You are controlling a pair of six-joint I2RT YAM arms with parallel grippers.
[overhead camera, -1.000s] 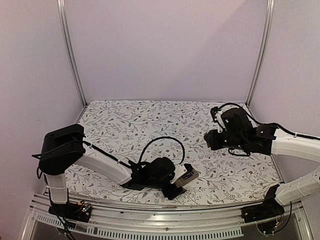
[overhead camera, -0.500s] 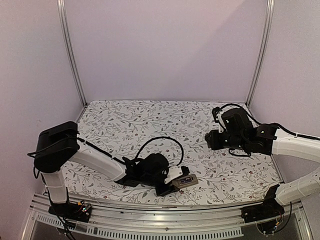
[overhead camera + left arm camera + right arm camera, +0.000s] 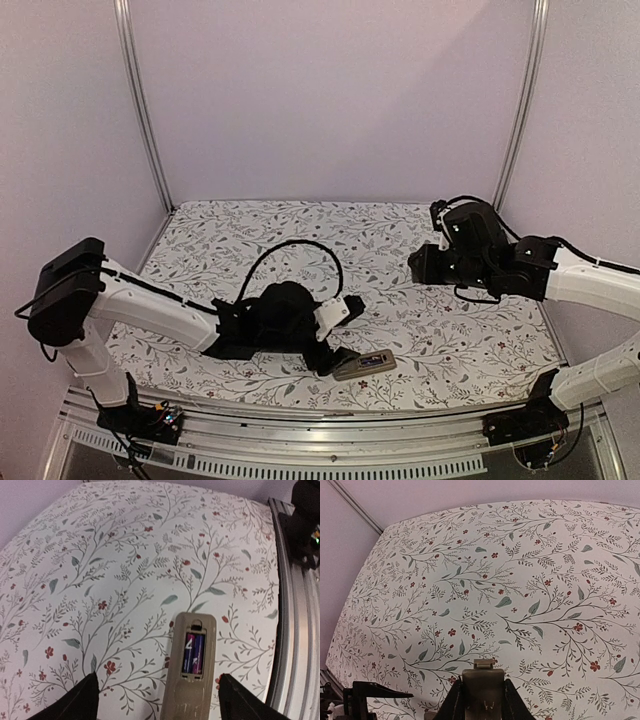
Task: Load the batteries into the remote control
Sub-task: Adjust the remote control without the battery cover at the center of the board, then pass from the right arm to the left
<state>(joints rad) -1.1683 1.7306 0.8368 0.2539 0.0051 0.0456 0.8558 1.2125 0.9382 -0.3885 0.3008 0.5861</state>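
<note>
**Left Gripper Standing Wide Open Behind the Loaded Remote**

The left gripper [image 3: 343, 334] is hanging wide open and gripping nothing. Its two dark fingers [image 3: 75, 702] are showing at the bottom corners of the left wrist view. Just ahead of it, between the two fingers but touching neither, the remote control [image 3: 189, 675] is lying flat on the flowered table [image 3: 100, 555] with its tan-grey back up. The batteries [image 3: 193, 654] are sitting side by side in the uncovered recess, with purple labels showing. On the right of that view the aluminium rail [image 3: 295, 640] is running along the table's near edge, close beside the remote. Ahead of the gripper and to its left, bare patterned surface is stretching away.

The right gripper [image 3: 481, 696] is pinching closed on the flat tan-grey cover strip [image 3: 481, 677], well apart from the remote. Beyond its fingertips bare surface is reaching to the pale wall [image 3: 470, 492] ahead, and a metal post [image 3: 355, 505] is standing ahead and to the left.

A second ago the left gripper was open at the remote. Half a second ago it was still low beside the remote by the rail. Now it is drawing back leftward, fingers spread. The right arm is sitting slightly farther from the near edge, still clamping the cover.
</note>
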